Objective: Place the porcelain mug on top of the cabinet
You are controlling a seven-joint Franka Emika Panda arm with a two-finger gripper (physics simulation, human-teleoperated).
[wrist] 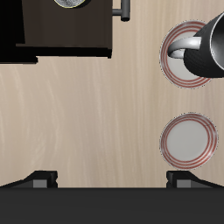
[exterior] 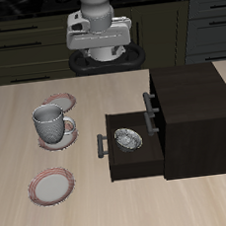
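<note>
Pincer (exterior: 102, 55) hangs at the upper middle of the exterior frame, high above the bench's (exterior: 38, 218) far edge, with nothing in it; its two fingertips (wrist: 42, 178) show well apart in the wrist view, so it stands open and clear of every object.

At the left of the exterior frame, the porcelain mug (exterior: 50, 121) stands upright on a pink-rimmed plate (exterior: 58, 136), its handle turned toward the middle of the bench. Just behind it, touching or nearly so, a second plate (exterior: 56, 101) peeks out. A third plate (exterior: 52, 185) lies bare at the lower left, nearer the bench's front edge and apart from the mug.

At the right of the frame sits the cabinet (exterior: 197, 115), dark and boxy, its flat top bare. Its drawer (exterior: 130, 155) is pulled out toward the middle of the bench, metal handle at the front, and a small patterned silver bowl (exterior: 127, 139) rests inside.

In the wrist view the mug (wrist: 208, 48) appears dark over its plate.
</note>
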